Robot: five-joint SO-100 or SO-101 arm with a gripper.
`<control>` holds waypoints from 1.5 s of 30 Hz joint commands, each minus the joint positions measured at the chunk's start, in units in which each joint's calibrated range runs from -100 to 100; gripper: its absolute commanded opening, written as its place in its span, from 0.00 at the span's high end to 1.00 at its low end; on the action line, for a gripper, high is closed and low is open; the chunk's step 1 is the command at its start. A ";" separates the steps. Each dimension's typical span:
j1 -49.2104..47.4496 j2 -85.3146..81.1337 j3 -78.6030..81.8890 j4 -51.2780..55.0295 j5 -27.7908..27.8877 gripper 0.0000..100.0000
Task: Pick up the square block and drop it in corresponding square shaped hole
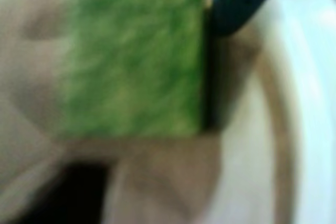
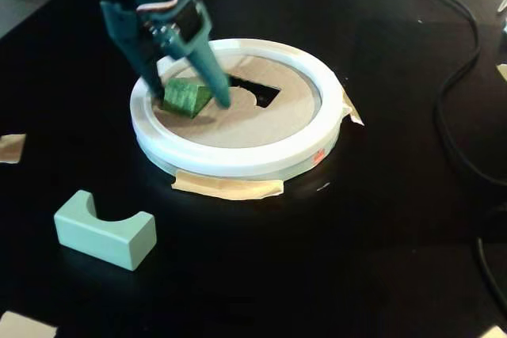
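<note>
Item: square block [image 2: 186, 96], dark green, clamped between the fingers of the gripper [image 2: 190, 100] and held tilted over the cardboard disc [image 2: 253, 120], left of the arch cutout [image 2: 257, 91]. Square shaped hole: apparently hidden beneath the block; the blurred wrist view cannot confirm alignment.

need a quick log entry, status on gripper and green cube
Gripper shut on square block, low over the cardboard disc. Square hole not visible. Pale arch block on table, clear.
</note>
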 commanded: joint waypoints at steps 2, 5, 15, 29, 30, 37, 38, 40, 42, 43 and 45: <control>-4.48 -9.97 -0.20 6.49 -1.81 0.20; -3.86 -14.36 -0.20 8.59 -1.32 0.20; 11.25 -15.70 -2.47 5.58 6.01 0.20; 5.63 -4.15 -1.74 -6.16 5.96 0.21; 4.51 -3.34 -1.74 -7.26 4.93 0.21; 1.51 -0.12 -2.29 -9.07 4.00 0.21; 1.51 0.33 -2.20 -9.47 4.00 0.21; 2.51 1.22 -1.65 -9.97 4.00 0.21; 3.01 2.21 -1.65 -10.07 4.00 0.21; 3.01 2.66 -1.65 -10.07 4.00 0.21; 3.13 2.84 -1.65 -9.77 4.05 0.20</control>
